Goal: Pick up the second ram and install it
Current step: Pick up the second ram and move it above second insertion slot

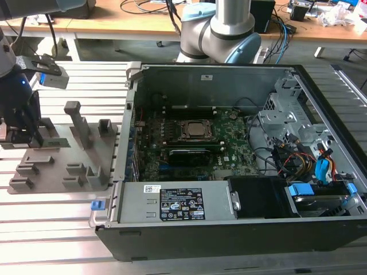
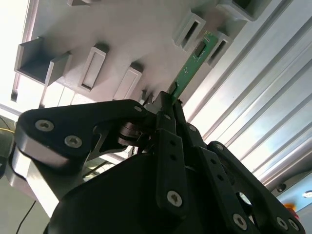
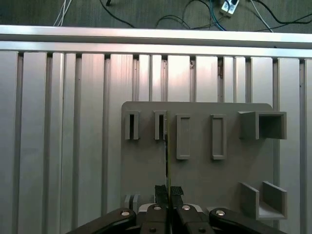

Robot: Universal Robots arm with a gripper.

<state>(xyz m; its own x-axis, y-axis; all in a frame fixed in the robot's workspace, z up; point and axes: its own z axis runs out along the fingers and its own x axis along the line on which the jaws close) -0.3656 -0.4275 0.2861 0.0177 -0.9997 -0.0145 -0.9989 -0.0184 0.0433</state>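
Slotted aluminium desk (image 1: 57,240) carries everything. The open PC case (image 1: 200,77) stands just beside the grey fixture tray (image 1: 57,172), with the motherboard (image 1: 229,149) lying flat inside it, well apart from the tray and past the case's side wall.

The pincer (image 2: 169,97) hangs over the tray near its outer edge, away from the case. It is clenched on the second ram (image 2: 192,63).

Risks, my read:
- The grip is near the middle of the stick only, across the thin board. That leaves a free length on both sides, so it could pivot or slip between the pads if knocked.
- The far end sits right at one of the tray's small slot blocks. I can't tell if it's clear of the block or touching it. An off-axis pull could snag it there and bend the board.
- The raised case wall stands between the tray and the motherboard, so a low carry could clip it.
- If the stick is skewed in the grip, it arrives skewed at the slot.

Ram itself is a narrow, thin green stick, lying low and roughly level over the tray. There is a dark chip on the face near the far end and a few small pale parts along it. In the first wrist view it is edge-on, just a thin line running from the pads toward a slot block. No damage that I can make out.
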